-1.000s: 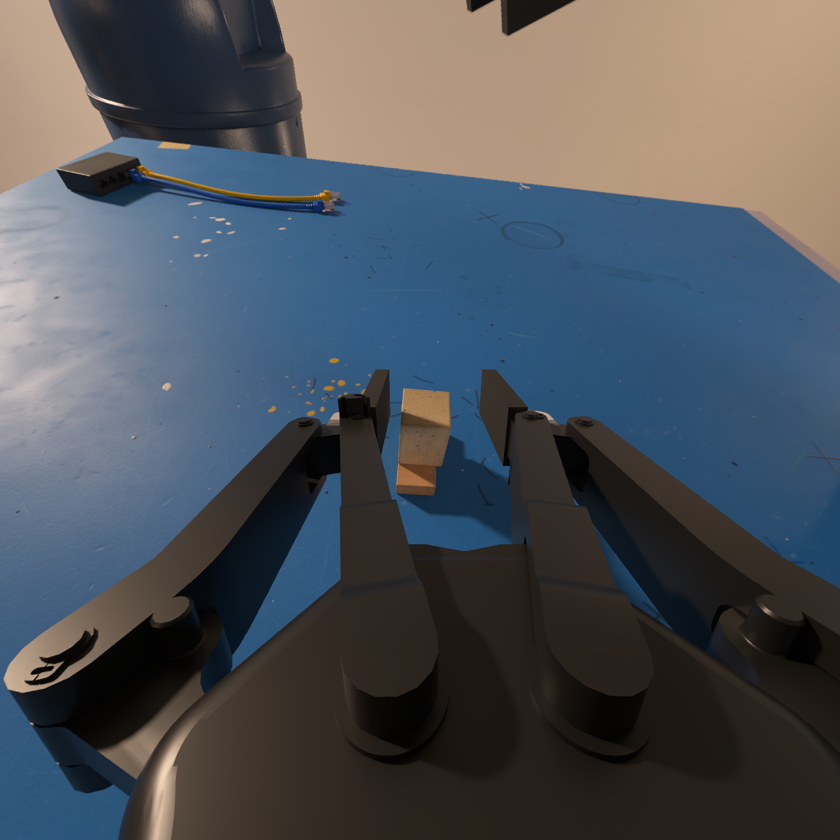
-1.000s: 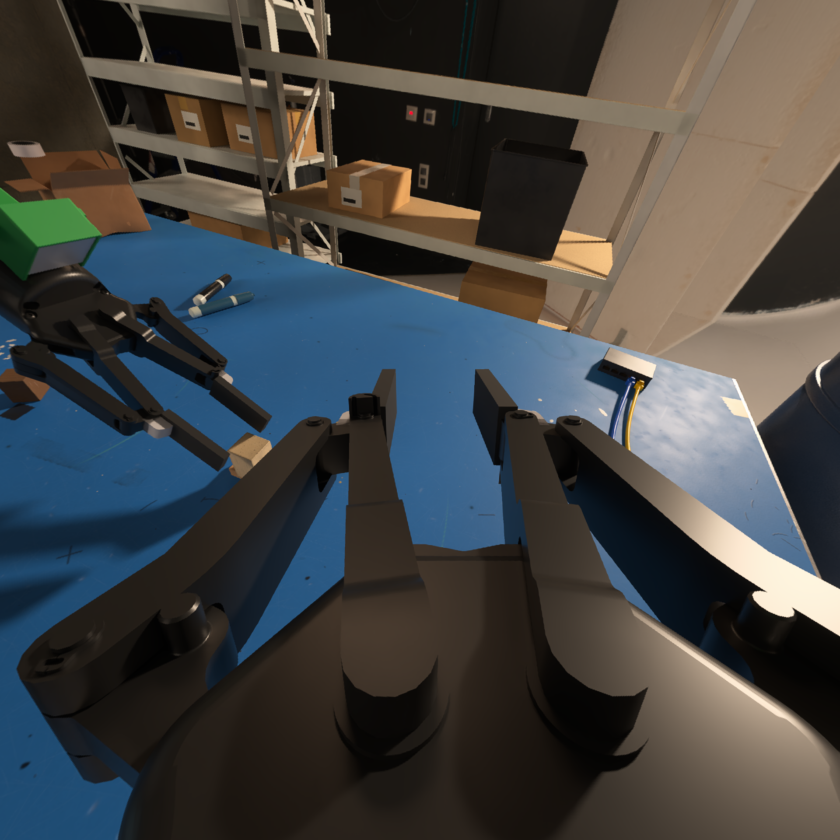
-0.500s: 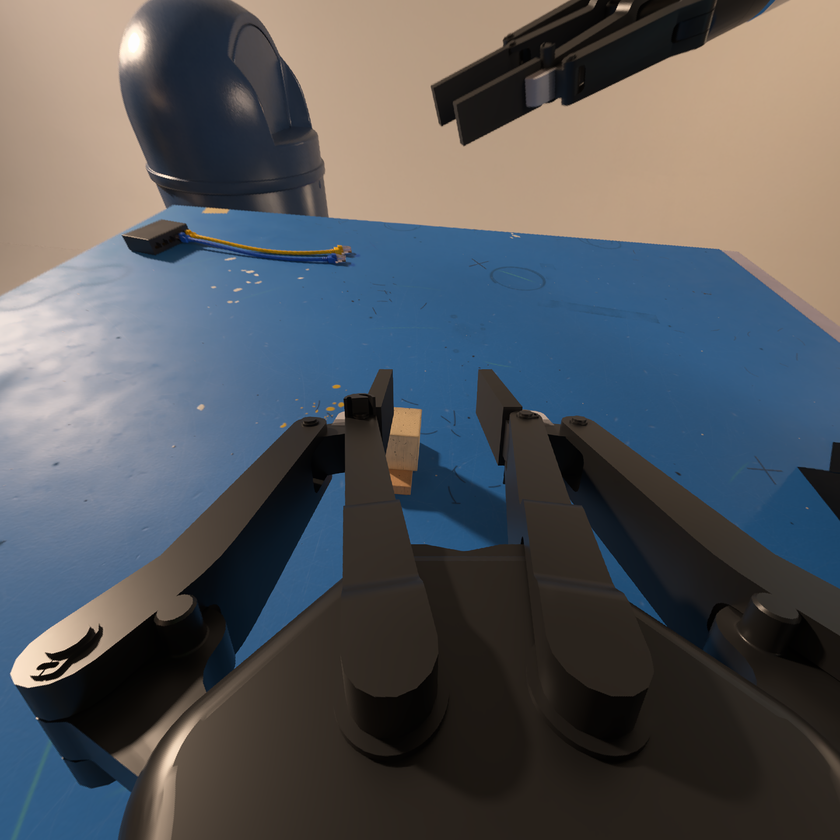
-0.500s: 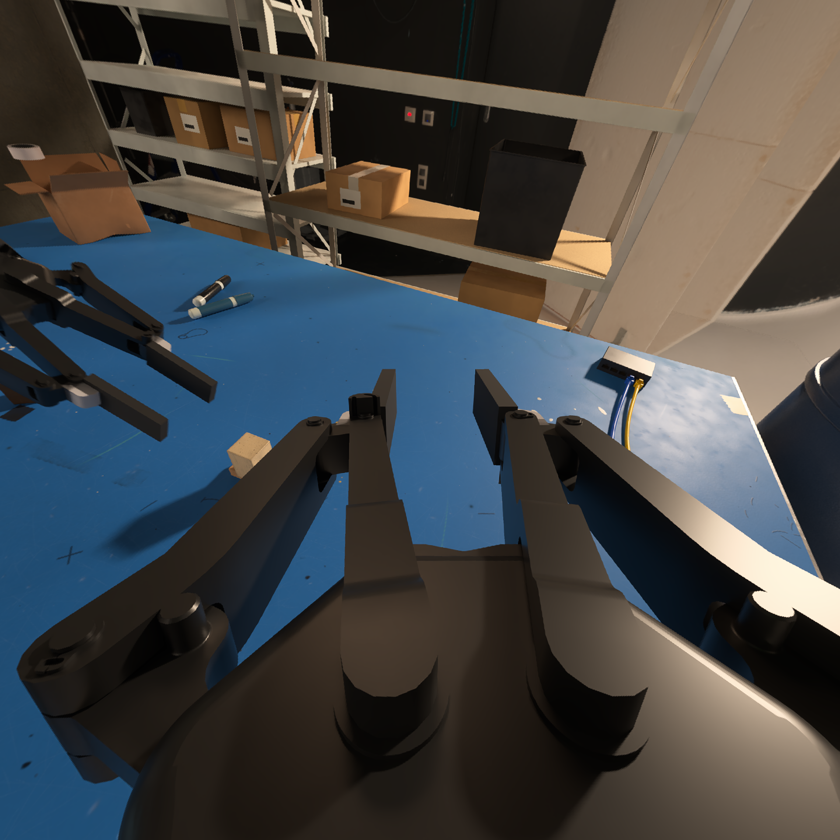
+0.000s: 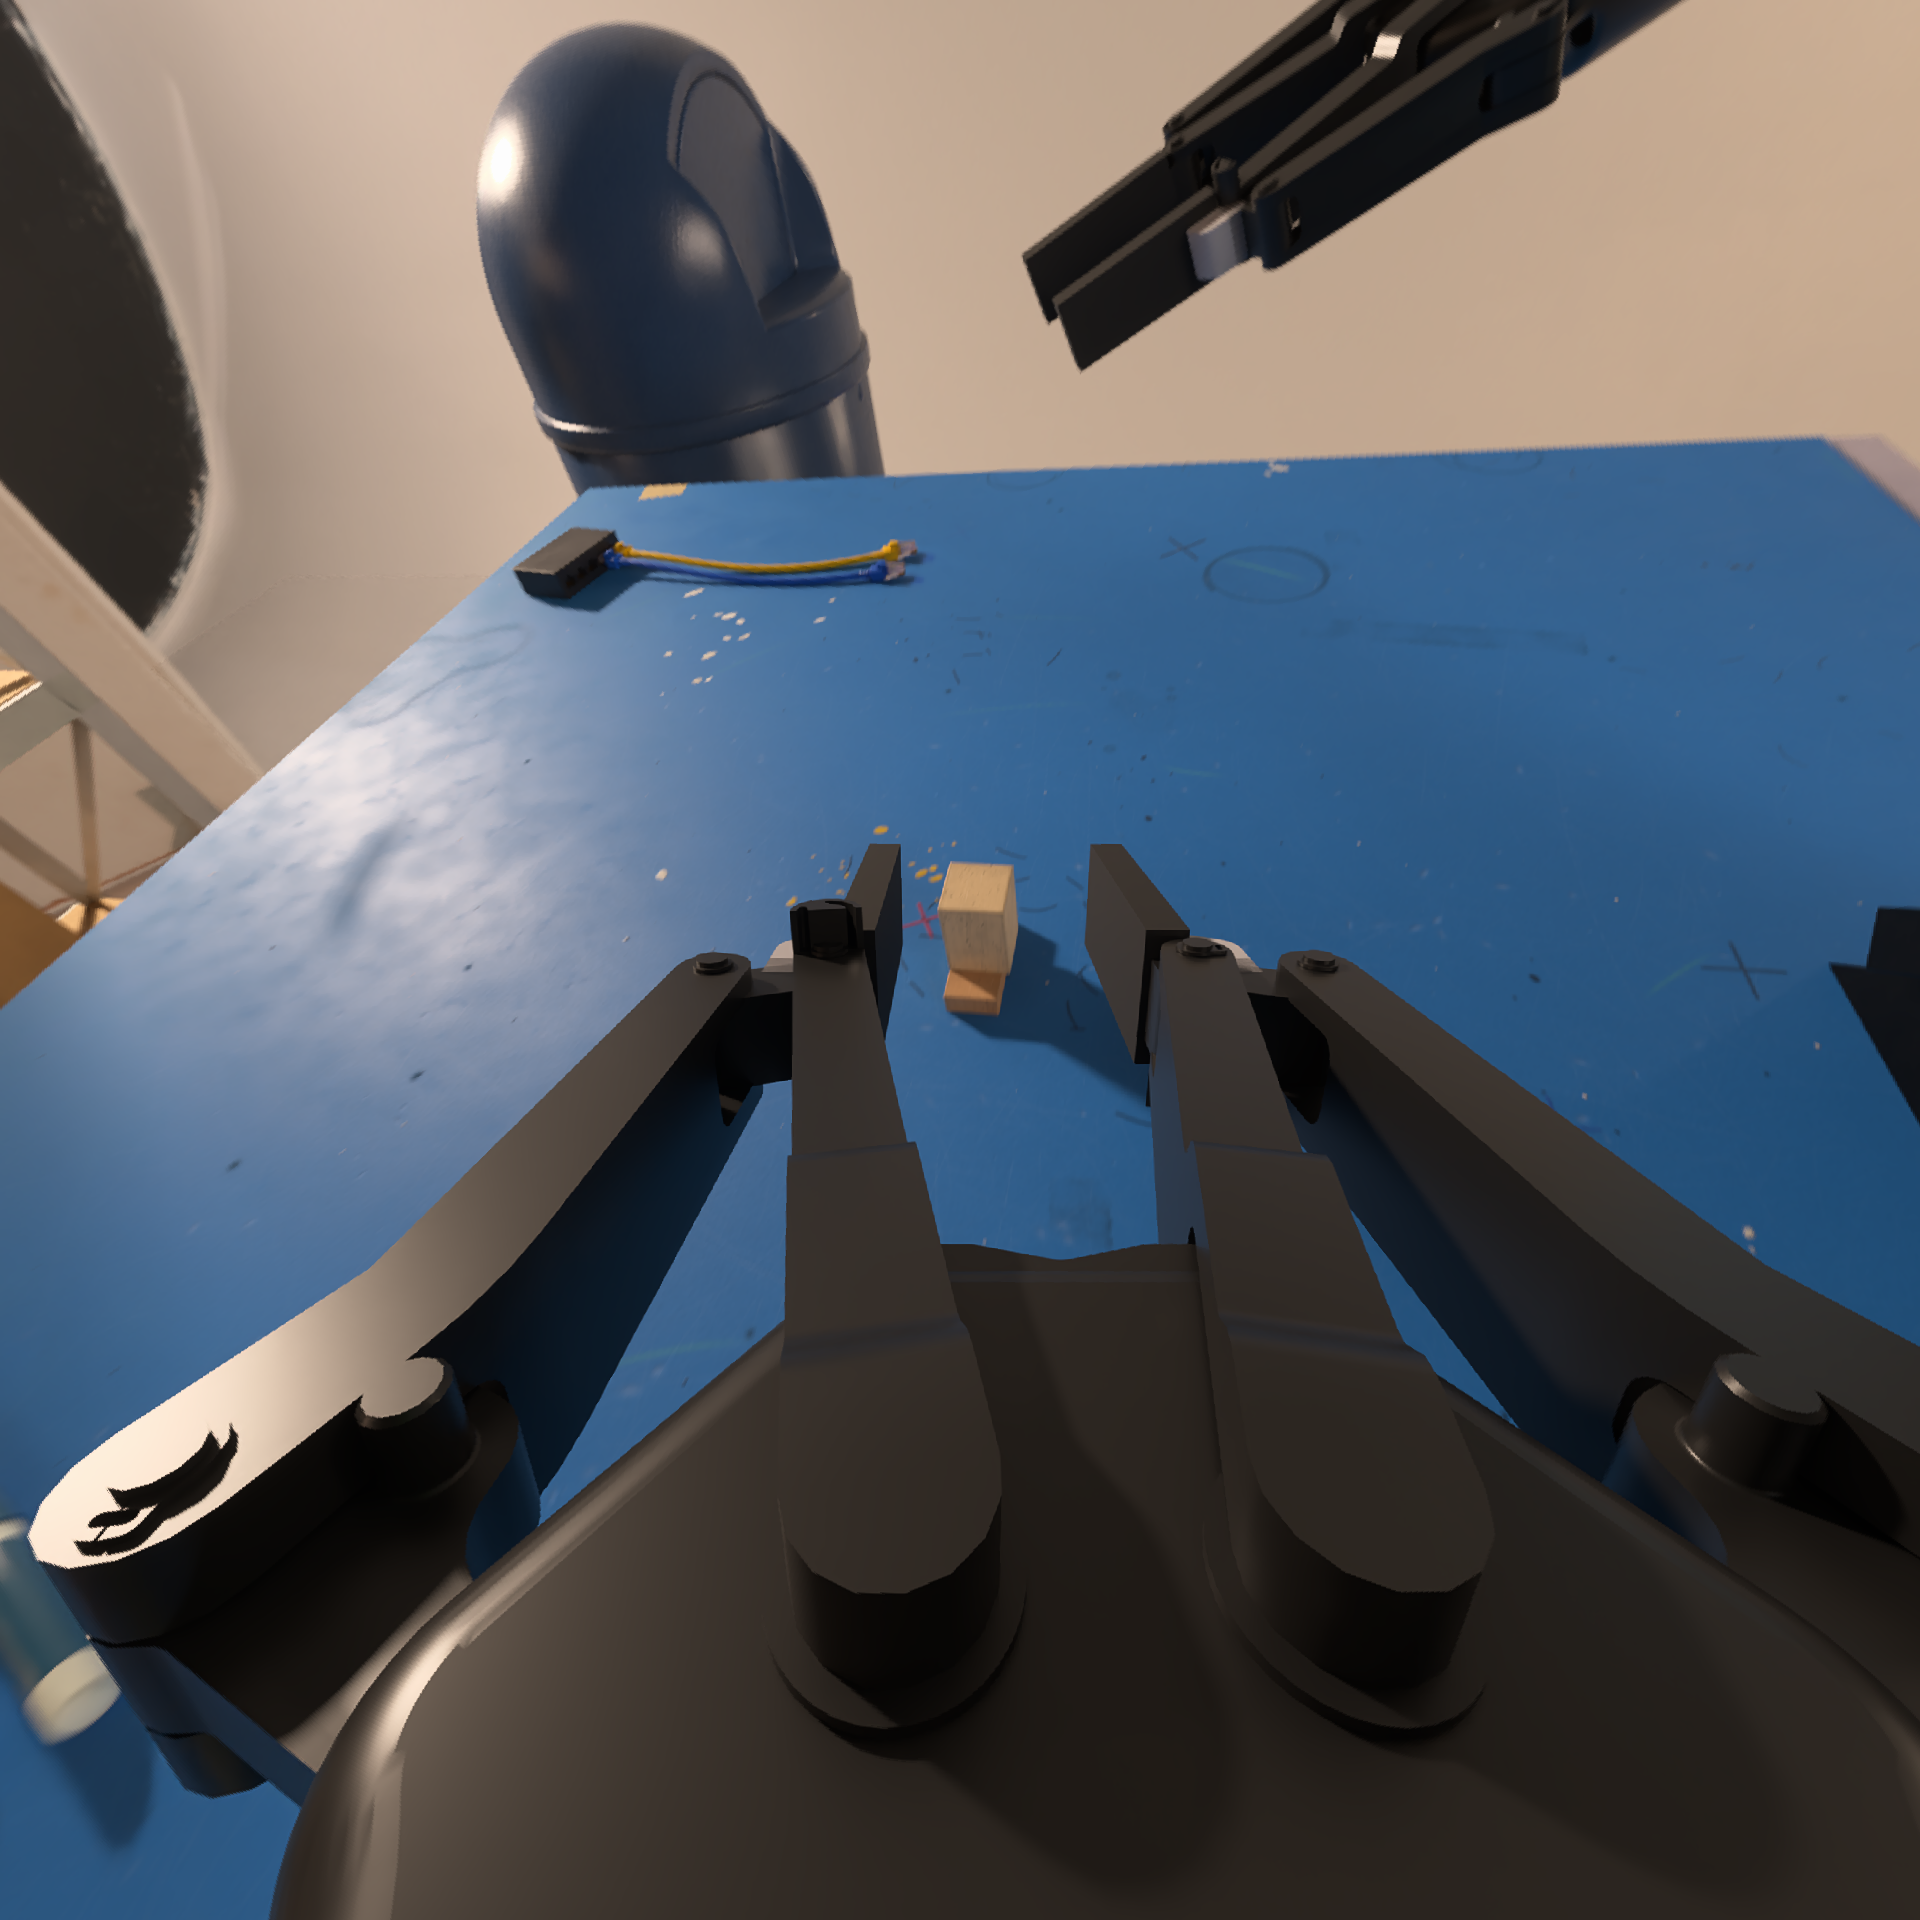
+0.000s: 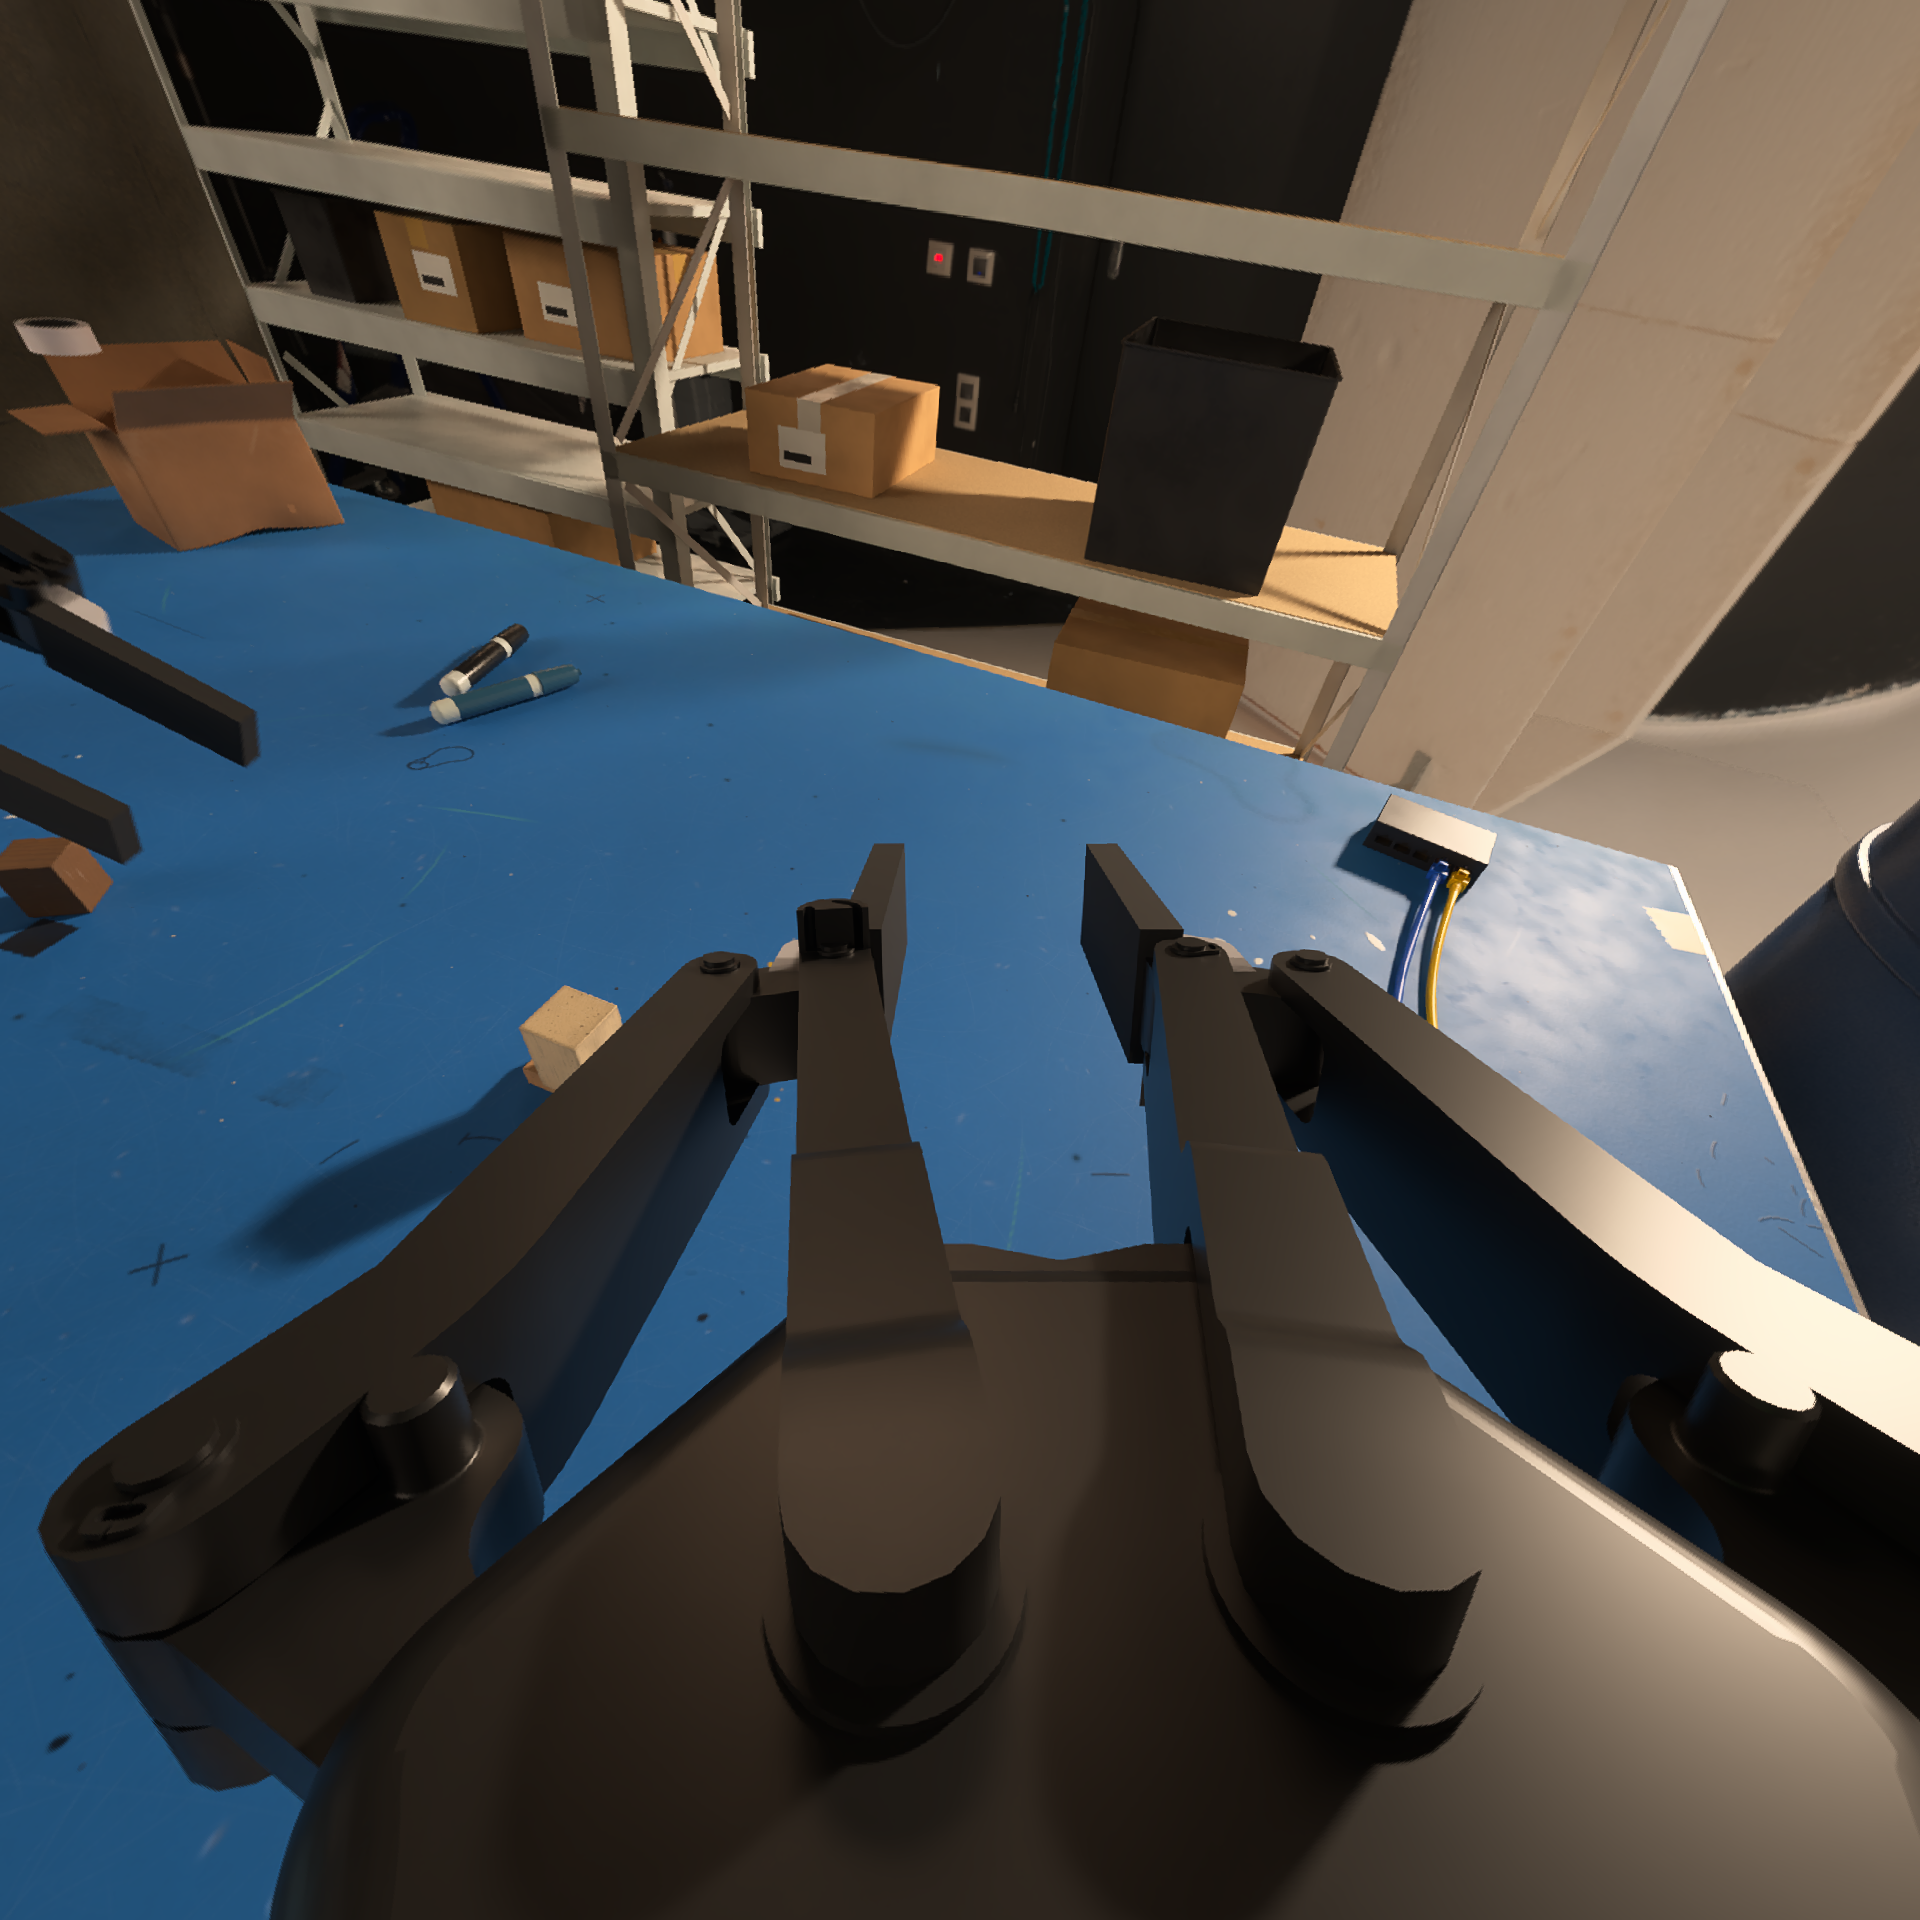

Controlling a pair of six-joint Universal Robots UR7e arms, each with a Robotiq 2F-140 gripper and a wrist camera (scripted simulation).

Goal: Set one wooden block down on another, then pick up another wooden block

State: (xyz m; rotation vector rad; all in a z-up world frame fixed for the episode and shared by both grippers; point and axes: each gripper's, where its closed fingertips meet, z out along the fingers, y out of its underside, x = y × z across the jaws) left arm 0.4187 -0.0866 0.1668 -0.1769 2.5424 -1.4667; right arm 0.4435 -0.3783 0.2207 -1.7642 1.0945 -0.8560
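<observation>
Left claw (image 5: 992,914): we log it spread, empty | pale wooden block (image 5: 977,917) stacked on lower block (image 5: 974,992), desk (image 5: 1455,779), beyond its tips, untouched | dark block (image 6: 52,878) apart | right claw (image 6: 992,914) likewise spread, empty

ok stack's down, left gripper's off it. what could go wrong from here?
1. The top block sits off-centre on the lower block, overhanging it. A nudge could topple it.
2. The left gripper, open, is lined up with the stack; its fingers could clip it when it swings toward the brown block.
3. The brown block looks tilted, so a grasp may slip.
</observation>
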